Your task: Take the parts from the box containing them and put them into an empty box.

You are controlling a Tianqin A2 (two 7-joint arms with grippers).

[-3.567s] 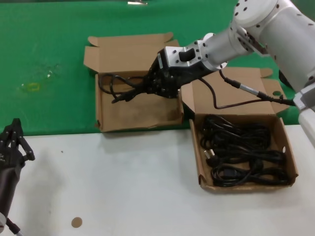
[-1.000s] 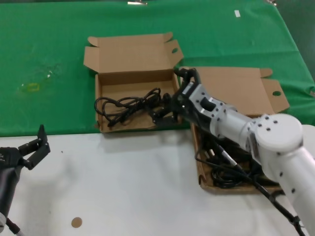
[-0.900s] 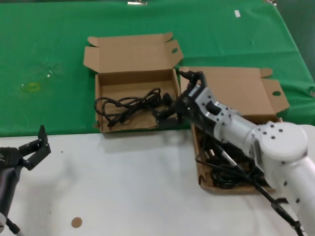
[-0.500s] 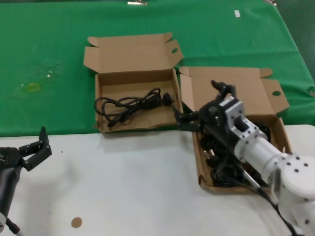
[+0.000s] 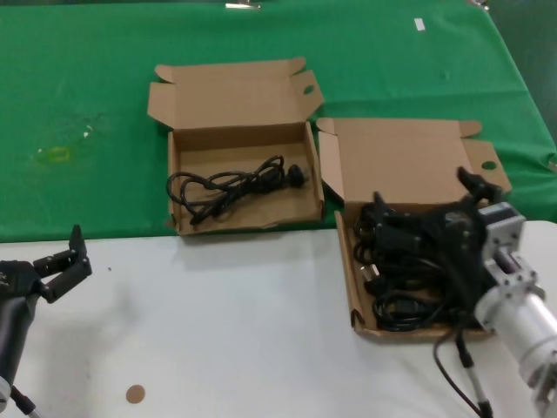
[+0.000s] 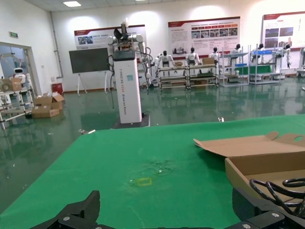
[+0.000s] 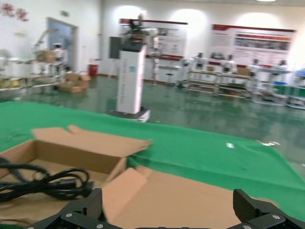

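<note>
I see my right pincer (image 5: 426, 213) spread wide and empty, hovering over the cables (image 5: 409, 287) heaped in the right box (image 5: 513, 279). One cable (image 5: 228, 185) lies in the left box (image 5: 174, 187). My left pincer (image 5: 65, 257) waits, spread, over the white worktop (image 5: 226, 331).

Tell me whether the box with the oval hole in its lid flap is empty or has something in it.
Not empty. The box with the oval hole has one coiled black cable on its floor, plug toward the other box, which holds many cables.
</note>
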